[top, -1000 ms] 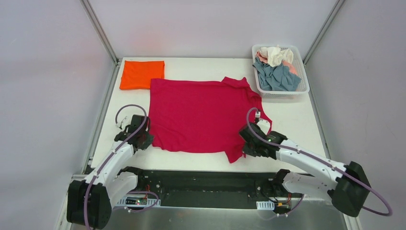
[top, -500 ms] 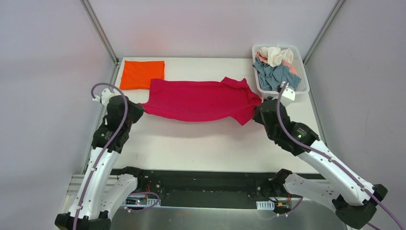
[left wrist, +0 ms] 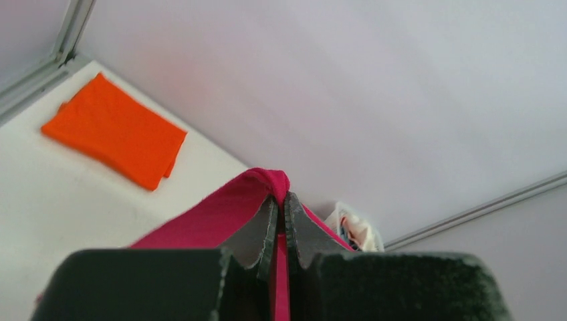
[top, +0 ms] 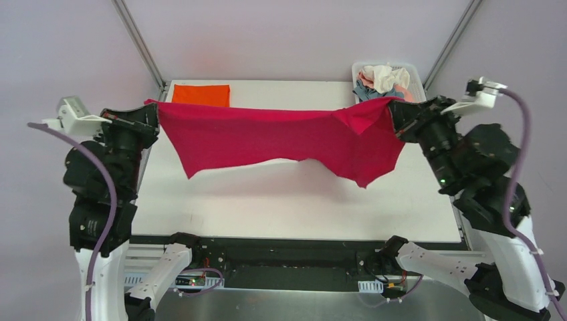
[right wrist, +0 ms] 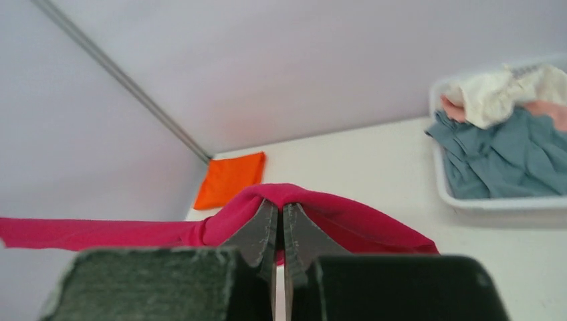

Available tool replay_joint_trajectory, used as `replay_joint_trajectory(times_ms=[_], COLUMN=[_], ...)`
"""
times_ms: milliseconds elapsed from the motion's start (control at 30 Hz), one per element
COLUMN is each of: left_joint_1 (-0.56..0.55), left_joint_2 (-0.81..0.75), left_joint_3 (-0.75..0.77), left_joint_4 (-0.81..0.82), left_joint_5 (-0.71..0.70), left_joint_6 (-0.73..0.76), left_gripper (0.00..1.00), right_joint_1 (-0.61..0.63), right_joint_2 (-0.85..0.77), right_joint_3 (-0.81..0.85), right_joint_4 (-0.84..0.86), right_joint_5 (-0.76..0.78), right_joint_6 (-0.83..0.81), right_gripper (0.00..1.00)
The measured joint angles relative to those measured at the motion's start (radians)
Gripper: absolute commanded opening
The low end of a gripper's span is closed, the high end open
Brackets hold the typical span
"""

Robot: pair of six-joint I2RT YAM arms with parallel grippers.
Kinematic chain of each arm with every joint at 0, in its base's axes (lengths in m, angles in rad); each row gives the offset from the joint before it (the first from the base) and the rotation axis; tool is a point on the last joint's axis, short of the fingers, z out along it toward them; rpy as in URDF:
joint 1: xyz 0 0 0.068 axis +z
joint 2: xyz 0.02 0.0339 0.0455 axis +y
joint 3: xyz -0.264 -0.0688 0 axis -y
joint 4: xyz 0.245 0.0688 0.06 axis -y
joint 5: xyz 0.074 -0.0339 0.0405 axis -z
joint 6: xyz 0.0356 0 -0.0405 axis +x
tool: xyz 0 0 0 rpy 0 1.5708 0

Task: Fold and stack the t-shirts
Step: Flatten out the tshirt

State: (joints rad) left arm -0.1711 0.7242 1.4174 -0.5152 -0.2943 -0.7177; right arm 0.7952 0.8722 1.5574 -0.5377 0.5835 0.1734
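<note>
The white table (top: 301, 200) sits under the crimson t-shirt (top: 281, 137). The shirt hangs in the air above it, stretched nearly taut between the two arms, with its lower edge drooping free (probably to let the cloth open out flat before it is laid down for folding). The basket (right wrist: 495, 202) at the far right corner holds the grey-blue shirt (right wrist: 501, 160), cream shirt (right wrist: 495, 93) and pale pink shirt (right wrist: 541, 107) in a heap, apparently waiting their turn. The orange t-shirt (top: 200, 93) lies folded into a neat rectangle at the far left corner, which seems to mark where the stack goes. The left gripper (left wrist: 281, 200) is pinched tight on one end of the crimson cloth's top edge, and the right gripper (right wrist: 279, 207) is clamped on the other.
</note>
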Motion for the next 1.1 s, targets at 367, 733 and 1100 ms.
replay_joint_trajectory(times_ms=[367,733,1100], left_joint_1=[0.000,0.000,0.000], left_joint_2=[-0.057,-0.098,-0.026], left_joint_3=[0.260,0.344,0.142], left_joint_4=[-0.027,-0.051,-0.035], left_joint_5=[0.090,0.156,0.032], left_joint_6=[0.074,0.083,0.081], left_gripper=[0.00,0.00,0.00], right_joint_1=[0.000,0.000,0.000], right_joint_2=[0.031,0.043,0.083], right_joint_3=[0.414,0.520,0.203], right_joint_4=[-0.151,-0.181,-0.017], right_joint_5=[-0.433,-0.602,-0.233], right_joint_6=[-0.036,-0.037,-0.133], right_gripper=[0.00,0.00,0.00])
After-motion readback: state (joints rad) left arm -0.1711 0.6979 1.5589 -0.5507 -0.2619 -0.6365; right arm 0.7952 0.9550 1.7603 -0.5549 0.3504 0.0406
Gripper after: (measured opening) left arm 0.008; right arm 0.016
